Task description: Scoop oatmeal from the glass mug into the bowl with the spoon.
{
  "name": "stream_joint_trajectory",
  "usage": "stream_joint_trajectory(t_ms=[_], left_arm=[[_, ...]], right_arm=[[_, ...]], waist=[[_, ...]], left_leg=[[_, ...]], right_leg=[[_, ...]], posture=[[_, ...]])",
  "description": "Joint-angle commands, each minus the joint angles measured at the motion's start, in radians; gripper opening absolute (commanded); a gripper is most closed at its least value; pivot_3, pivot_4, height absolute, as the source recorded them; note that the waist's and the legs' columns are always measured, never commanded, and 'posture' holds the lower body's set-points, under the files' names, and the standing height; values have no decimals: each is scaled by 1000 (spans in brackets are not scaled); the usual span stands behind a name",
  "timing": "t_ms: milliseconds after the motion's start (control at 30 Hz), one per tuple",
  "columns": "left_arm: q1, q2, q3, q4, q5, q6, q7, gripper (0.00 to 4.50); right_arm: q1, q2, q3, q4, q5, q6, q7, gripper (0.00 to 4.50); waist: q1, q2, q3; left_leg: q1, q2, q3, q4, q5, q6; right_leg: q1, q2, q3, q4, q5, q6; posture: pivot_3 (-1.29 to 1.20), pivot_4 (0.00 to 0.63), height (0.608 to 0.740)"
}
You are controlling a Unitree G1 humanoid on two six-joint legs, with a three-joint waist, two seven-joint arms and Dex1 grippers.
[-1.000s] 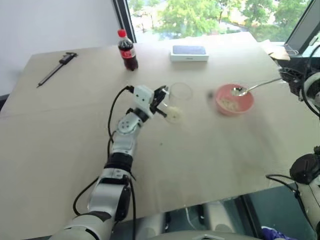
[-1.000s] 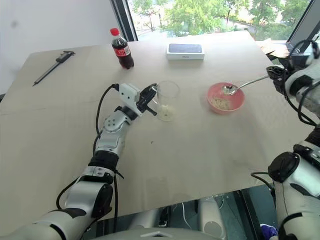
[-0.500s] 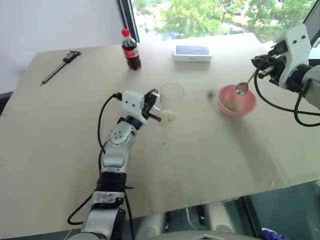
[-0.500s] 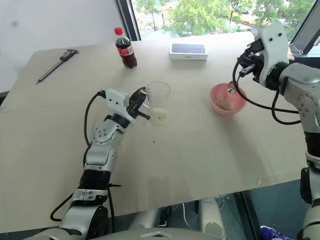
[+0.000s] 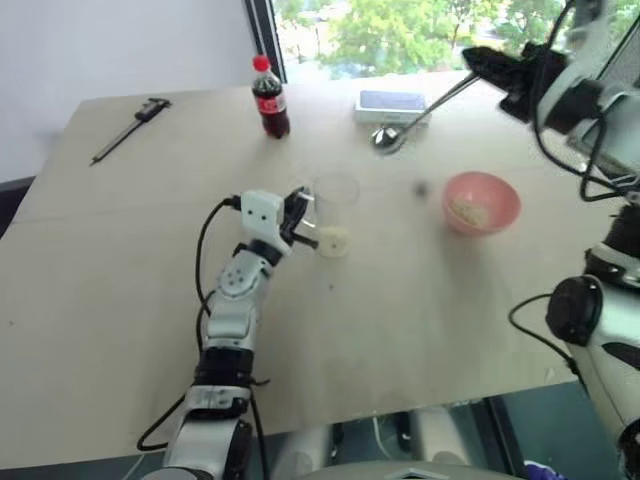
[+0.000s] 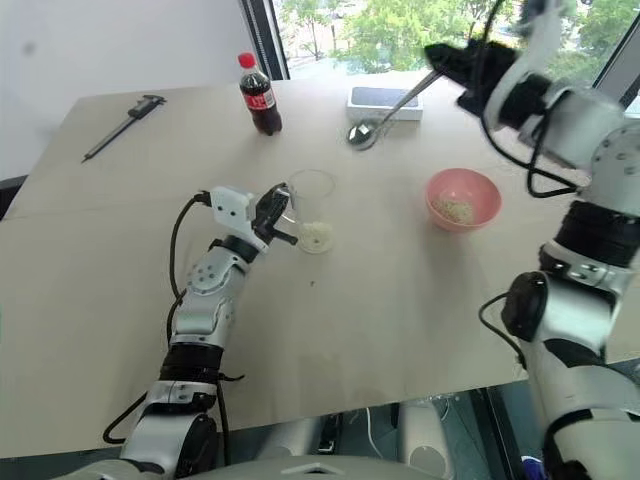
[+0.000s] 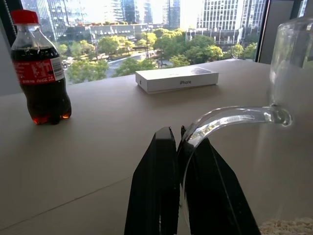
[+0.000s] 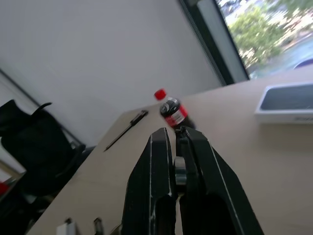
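Observation:
The clear glass mug [image 5: 336, 200] stands mid-table with pale oatmeal [image 5: 334, 240] at its bottom. My left gripper [image 5: 300, 215] is shut on the mug's handle [image 7: 234, 117]. To the mug's right sits the pink bowl [image 5: 500, 195], holding a small clump of oatmeal [image 5: 468, 210]. My right gripper [image 5: 490, 68] is shut on the handle of the silver spoon [image 5: 425, 108] and holds it in the air. The spoon slants down, and its small oval bowl hangs beyond the mug, in front of the white box. Between the right fingers the handle [image 8: 179, 169] shows.
A red-capped cola bottle [image 5: 269, 98] stands behind the mug to the left. A white box [image 5: 392, 105] lies at the far edge by the window. A black caliper [image 5: 128, 128] lies at the far left corner. The near half of the table [image 5: 400, 330] is bare.
My right gripper has lifted the spoon out of the bowl and swung it left and up, toward the mug's side. The left gripper keeps its hold on the mug's handle. The camera has shifted.

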Motion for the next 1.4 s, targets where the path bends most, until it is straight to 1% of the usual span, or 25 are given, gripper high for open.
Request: stream_joint_trajectory(t_ms=[33, 167, 267, 300, 500, 533, 567, 600, 633, 733, 867, 1167, 1400], left_arm=[[-23, -7, 9, 17, -5, -66, 2, 76], [-14, 1, 21, 41, -3, -96, 13, 76], [-15, 8, 23, 54, 4, -113, 18, 76], [-15, 10, 23, 57, 6, -117, 20, 76], [-24, 14, 31, 78, 3, -136, 34, 76], [-24, 14, 31, 80, 3, -138, 35, 0], [-22, 12, 31, 80, 3, -141, 36, 0], [-20, 12, 31, 80, 3, -142, 35, 0], [-18, 11, 30, 80, 2, -144, 36, 0], [-10, 5, 36, 93, -6, -149, 38, 0], [0, -3, 41, 98, -16, -156, 39, 0], [3, -1, 45, 127, -19, -174, 12, 0], [59, 5, 37, 46, -43, -157, -24, 0]], right_arm=[[-19, 27, -21, -56, 63, 15, -42, 0], [-4, 109, 43, -71, 50, 2, -58, 0], [6, 146, 81, -67, 35, -1, -52, 0], [6, 152, 84, -65, 36, 1, -52, 0], [48, 125, 237, -84, -94, -37, 20, 0], [50, 123, 245, -85, -100, -45, 37, 709], [48, 127, 245, -87, -105, -60, 47, 919], [43, 134, 240, -87, -113, -79, 51, 1360], [38, 141, 236, -86, -123, -99, 53, 1703], [16, 164, 209, -68, -163, -220, 63, 2963], [9, 173, 201, -59, -194, -287, 63, 2963], [43, 169, 215, -96, -213, -293, 73, 2963], [44, 163, 211, -88, -218, -296, 78, 2963]], waist=[[-1, 0, 0], [-8, 0, 0], [-12, 0, 0], [-11, 0, 0], [-10, 1, 0], [-10, 1, 0], [-11, 1, 0], [-10, 1, 0], [-10, 1, 0], [-11, 1, 0], [-11, 1, 0], [-11, 1, 0], [-12, 1, 0]], left_leg=[[0, 0, 0, 0, 0, 0], [0, 0, -1, 0, 0, 0], [1, 0, 0, 0, 0, 0], [1, 0, 0, 0, 0, 0], [1, 0, -1, 0, 0, 0], [1, 0, -1, 0, 0, 0], [1, 0, 0, 0, 0, 0], [1, 0, -1, 0, 0, 0], [1, 0, -1, 0, 0, 0], [1, 0, -1, 0, 0, 0], [2, -1, -1, 0, 0, 0], [2, 0, -1, 0, 0, -1], [2, 0, -1, 0, 0, -1]], right_leg=[[0, 0, 0, 2, 0, 0], [0, 1, 0, 2, 0, 0], [0, 1, 0, 3, 0, 0], [0, 1, 0, 3, 0, 0], [0, 1, 0, 3, 0, 0], [0, 1, 0, 3, 0, 0], [0, 1, 0, 3, 0, 0], [0, 1, 0, 3, 0, 0], [0, 1, 0, 3, 0, 0], [0, 1, 0, 2, 0, 0], [0, 1, 0, 2, 0, 0], [0, 1, 0, 2, 0, 0], [0, 1, 0, 2, 0, 0]], posture=[[0, 150, 740], [0, 150, 740], [0, 150, 740], [0, 150, 740], [0, 150, 740], [0, 150, 740], [0, 150, 740], [0, 150, 740], [0, 150, 740], [0, 150, 740], [0, 150, 740], [0, 150, 740], [0, 150, 740]])
